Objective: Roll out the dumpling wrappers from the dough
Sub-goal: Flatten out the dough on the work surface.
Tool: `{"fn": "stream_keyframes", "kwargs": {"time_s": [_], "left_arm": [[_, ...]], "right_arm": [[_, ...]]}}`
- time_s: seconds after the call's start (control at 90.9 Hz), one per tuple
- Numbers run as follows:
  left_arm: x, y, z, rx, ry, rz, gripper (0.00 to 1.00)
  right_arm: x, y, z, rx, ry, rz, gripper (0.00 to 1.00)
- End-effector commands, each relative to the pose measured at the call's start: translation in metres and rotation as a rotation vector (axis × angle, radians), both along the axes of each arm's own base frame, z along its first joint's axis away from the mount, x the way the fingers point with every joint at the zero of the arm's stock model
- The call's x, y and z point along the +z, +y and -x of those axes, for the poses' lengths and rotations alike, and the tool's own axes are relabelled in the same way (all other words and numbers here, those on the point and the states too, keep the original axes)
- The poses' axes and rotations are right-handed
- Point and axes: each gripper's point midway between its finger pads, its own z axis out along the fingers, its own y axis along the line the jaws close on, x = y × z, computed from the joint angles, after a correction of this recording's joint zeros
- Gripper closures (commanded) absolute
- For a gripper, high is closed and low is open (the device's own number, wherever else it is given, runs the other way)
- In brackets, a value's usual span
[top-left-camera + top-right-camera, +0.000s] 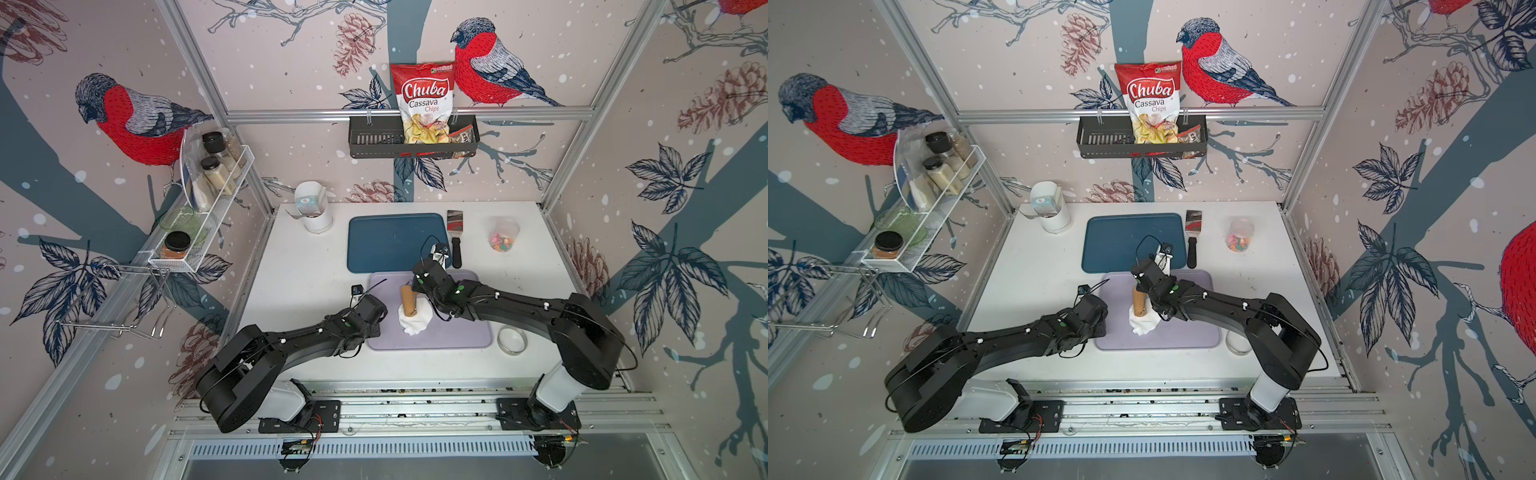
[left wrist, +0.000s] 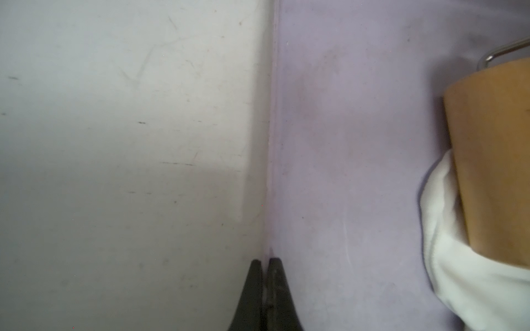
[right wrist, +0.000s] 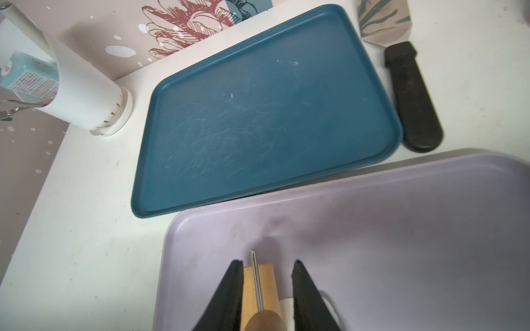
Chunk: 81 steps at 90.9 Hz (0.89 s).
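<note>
Grip is the weak point: the right gripper [image 3: 266,261] stands narrow around the handle of the wooden roller [image 3: 269,286]. One jaw lies flat against the wood, but a sliver of gap shows beside the other at the tips, so I cannot tell from the wrist view whether both sides truly bear on it. If the hold is one-sided, a push could twist the roller in the jaws and make it skid instead of turn. Its barrel [image 1: 409,301] lies across the dough [image 1: 415,324], a lumpy white mass near the middle of the lilac tray [image 1: 457,338]. Only part of the barrel covers dough and the rest is over bare tray, so pressure would likely thin one side and leave a ridge, or drag the soft mass along. Dough may also cling to the wood and lift with it. The left gripper [image 2: 265,262], its jaws shut together on the lilac tray's rim, sits at the tray's edge where it meets the table [image 2: 114,143]. Should it slide off, the tray could shift toward the blue tray [image 1: 395,243]. No round wrapper shows yet, and the ring cutter [image 1: 512,340] lies on the table beside the lilac tray.
</note>
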Motion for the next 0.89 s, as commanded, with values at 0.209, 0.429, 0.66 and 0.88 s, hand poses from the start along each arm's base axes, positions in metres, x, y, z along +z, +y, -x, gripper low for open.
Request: {"fn": "stream_keyframes", "kwargs": {"time_s": [0.209,0.429,0.66,0.88], "left_arm": [[-0.022,0.022,0.033,-0.025,0.146,-0.090,1.00],[-0.019,0.015,0.035,-0.044,0.146,-0.048,1.00],[-0.019,0.014,0.035,-0.040,0.145,-0.042,1.00],[-0.017,0.024,0.036,-0.010,0.135,-0.073,1.00]], "right_arm": [[0.011,-0.057,0.047,0.076,0.182,0.134,1.00],[0.000,-0.034,0.056,0.044,0.158,0.073,1.00],[-0.060,-0.021,0.081,0.084,0.256,0.100,1.00],[-0.042,-0.104,0.061,-0.076,0.144,0.307,1.00]]}}
